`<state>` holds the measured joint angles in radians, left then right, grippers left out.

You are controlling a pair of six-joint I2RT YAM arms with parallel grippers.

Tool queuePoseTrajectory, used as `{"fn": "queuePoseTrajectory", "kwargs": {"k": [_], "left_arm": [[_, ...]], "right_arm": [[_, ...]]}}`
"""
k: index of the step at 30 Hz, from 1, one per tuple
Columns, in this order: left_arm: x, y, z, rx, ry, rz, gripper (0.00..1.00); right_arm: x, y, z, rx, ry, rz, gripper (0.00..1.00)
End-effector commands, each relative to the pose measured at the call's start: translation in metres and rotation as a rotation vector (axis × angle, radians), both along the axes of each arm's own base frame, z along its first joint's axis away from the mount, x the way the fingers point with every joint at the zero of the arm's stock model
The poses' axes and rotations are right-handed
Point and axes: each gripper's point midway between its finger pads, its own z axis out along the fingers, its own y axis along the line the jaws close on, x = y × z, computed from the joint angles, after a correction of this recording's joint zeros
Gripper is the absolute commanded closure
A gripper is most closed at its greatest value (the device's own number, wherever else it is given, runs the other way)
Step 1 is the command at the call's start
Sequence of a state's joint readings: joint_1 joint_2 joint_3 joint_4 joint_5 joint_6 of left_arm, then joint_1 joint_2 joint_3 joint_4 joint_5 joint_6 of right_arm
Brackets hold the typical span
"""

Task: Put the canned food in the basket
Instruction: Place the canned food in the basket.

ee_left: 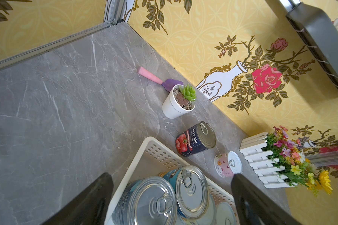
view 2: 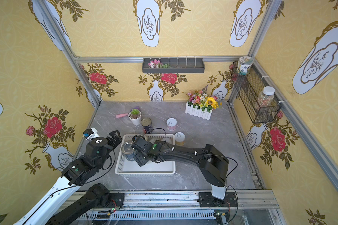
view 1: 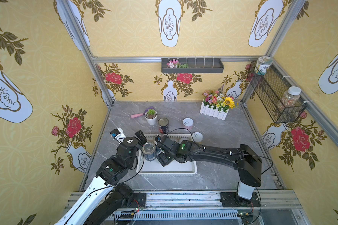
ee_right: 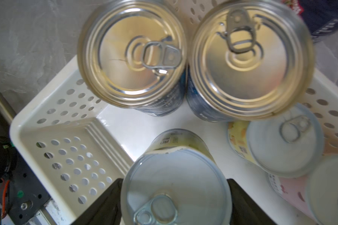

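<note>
Grey marble table (view 1: pixel 213 175); centre-frame tomato can (ee_left: pixel 195 139) reads "la sicilia"; right gripper (ee_right: pixel 174 182) clamps white-lidded can (ee_right: pixel 176 171); left gripper (ee_left: pixel 171 178) gapes empty.

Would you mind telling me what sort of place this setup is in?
Probably a staged robot test cell dressed like a home: wallpapered panels on an aluminium frame, a marble-look tabletop, and a flower planter.

In both top views, yellow wallpaper (view 1: pixel 125 35) printed with white vases and red roses (brightly, evenly lit) surrounds a grey marble tabletop (view 1: pixel 213 179); an aluminium rail (view 1: pixel 125 59) crosses the upper middle.
</note>
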<state>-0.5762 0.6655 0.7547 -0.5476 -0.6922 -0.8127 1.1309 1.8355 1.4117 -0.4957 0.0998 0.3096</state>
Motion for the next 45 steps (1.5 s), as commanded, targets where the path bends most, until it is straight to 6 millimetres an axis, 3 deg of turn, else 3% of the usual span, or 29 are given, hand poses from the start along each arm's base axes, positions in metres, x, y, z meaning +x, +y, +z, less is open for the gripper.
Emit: {"fn": "queuePoseTrajectory", "kwargs": {"k": [1, 25, 39, 45], "left_arm": [[0.001, -0.001, 0.002, -0.002, -0.013, -0.004, 0.00], [0.001, -0.001, 0.002, -0.001, -0.012, -0.004, 0.00], [0.000, 0.000, 0.003, -0.004, -0.015, -0.003, 0.00], [0.000, 0.000, 0.003, -0.005, -0.015, -0.004, 0.00]], "right_arm": [[0.000, 0.018, 0.007, 0.060, -0.018, 0.027, 0.29], [-0.031, 0.080, -0.020, 0.103, 0.084, 0.140, 0.30], [-0.031, 0.097, -0.027, 0.120, 0.103, 0.145, 0.30], [-0.031, 0.097, -0.030, 0.105, 0.107, 0.146, 0.22]]}}
